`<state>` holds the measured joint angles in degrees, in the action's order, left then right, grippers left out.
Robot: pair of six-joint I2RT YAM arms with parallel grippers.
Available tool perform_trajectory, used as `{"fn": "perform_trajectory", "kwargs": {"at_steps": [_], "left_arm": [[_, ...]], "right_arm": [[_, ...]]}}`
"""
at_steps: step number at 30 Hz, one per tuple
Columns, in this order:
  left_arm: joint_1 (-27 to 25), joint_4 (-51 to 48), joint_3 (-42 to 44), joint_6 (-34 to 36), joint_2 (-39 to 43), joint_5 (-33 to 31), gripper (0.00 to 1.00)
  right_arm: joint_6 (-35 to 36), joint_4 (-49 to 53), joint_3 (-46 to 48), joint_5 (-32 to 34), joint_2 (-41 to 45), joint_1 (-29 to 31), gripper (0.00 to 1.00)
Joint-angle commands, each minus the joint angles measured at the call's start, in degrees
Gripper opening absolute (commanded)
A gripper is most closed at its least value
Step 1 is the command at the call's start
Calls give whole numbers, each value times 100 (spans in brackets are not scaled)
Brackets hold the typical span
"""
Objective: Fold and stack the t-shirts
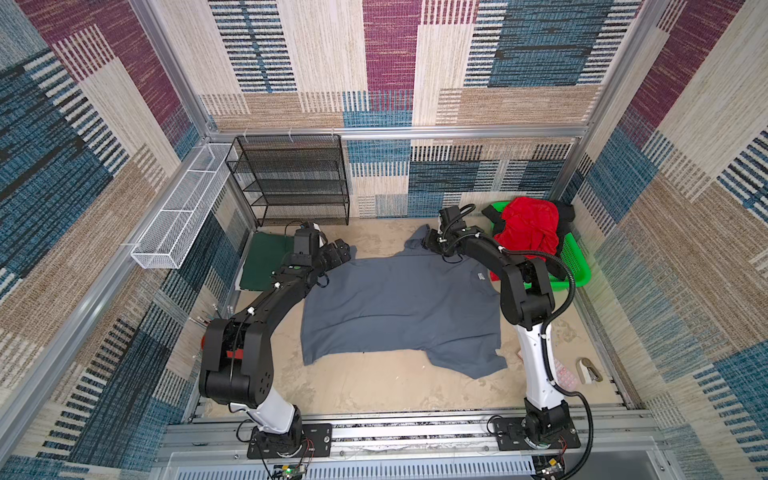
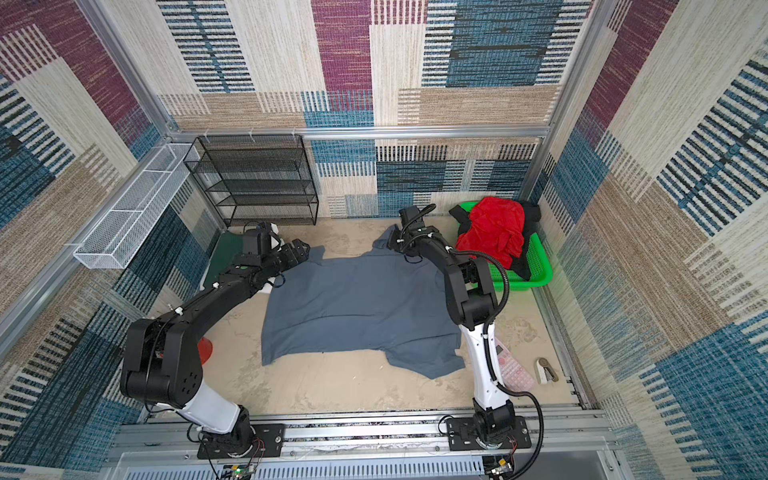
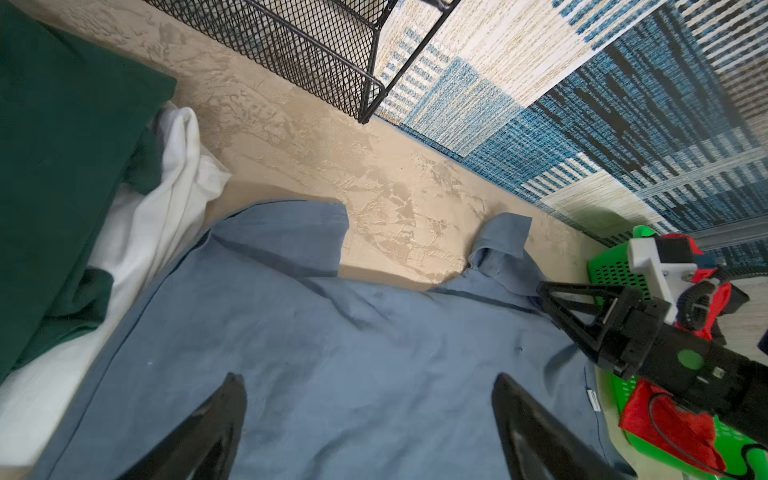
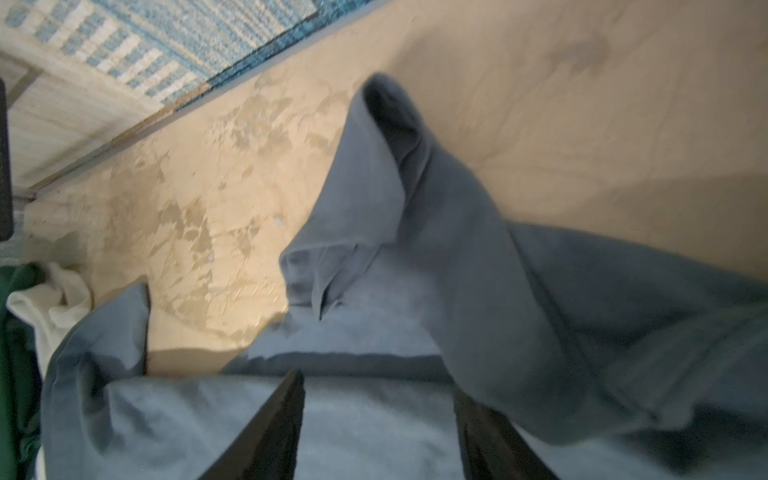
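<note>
A slate grey t-shirt (image 1: 399,307) (image 2: 357,307) lies spread flat in the middle of the table. My left gripper (image 1: 340,252) (image 3: 368,378) hovers open over its far left corner, and nothing is gripped. My right gripper (image 1: 429,241) (image 4: 378,384) sits at the far right sleeve (image 4: 395,187), which stands up in a fold. Its jaws are apart with grey cloth lying between them, and the fold covers one fingertip. A folded dark green t-shirt (image 1: 264,262) (image 3: 62,145) rests on a white one (image 3: 166,199) at the far left. Red (image 1: 528,228) and black (image 1: 564,212) t-shirts fill the green basket (image 1: 577,266).
A black mesh rack (image 1: 295,178) stands against the back wall. A white wire basket (image 1: 178,216) hangs on the left wall. A pink calculator (image 2: 515,370) and a small stapler-like thing (image 1: 588,370) lie near the right arm's base. Bare table shows in front of the grey shirt.
</note>
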<state>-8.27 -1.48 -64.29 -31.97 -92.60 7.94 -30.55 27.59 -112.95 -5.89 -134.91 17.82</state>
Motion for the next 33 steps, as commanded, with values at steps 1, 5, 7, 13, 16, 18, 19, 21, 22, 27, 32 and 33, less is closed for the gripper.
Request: {"fn": "perform_trajectory", "kwargs": {"at_steps": [1, 5, 7, 13, 16, 18, 19, 21, 22, 27, 32, 33], "left_arm": [[45, 207, 9, 72, -30, 163, 93], [63, 189, 33, 74, 4, 157, 93], [71, 186, 40, 85, 14, 138, 93], [80, 209, 24, 65, -4, 181, 93], [85, 192, 38, 68, 5, 172, 93], [87, 201, 53, 69, 14, 172, 93], [86, 211, 61, 76, 8, 173, 93], [85, 203, 63, 74, -4, 174, 93], [89, 208, 66, 81, -13, 172, 93], [90, 227, 55, 74, -83, 207, 92], [89, 279, 79, 120, -118, 245, 87], [89, 277, 83, 116, -119, 243, 87]], "right_arm": [[22, 591, -552, 715, -355, 0, 59], [74, 1008, -1169, 981, -666, 3, 58], [78, 1005, -1180, 1138, -647, 2, 56], [162, 1135, -1359, 1438, -855, 2, 51], [154, 1278, -1560, 1432, -1040, 2, 45], [151, 1275, -1590, 1452, -1077, 2, 43], [154, 1244, -1590, 1495, -1078, 2, 43], [172, 1247, -1648, 1647, -1081, 2, 41], [180, 1262, -1701, 1733, -1082, 2, 41], [188, 1209, -1890, 1865, -1103, -16, 40], [99, 1255, -2117, 1836, -1255, -58, 41], [77, 1274, -2142, 1823, -1282, -68, 42]]}}
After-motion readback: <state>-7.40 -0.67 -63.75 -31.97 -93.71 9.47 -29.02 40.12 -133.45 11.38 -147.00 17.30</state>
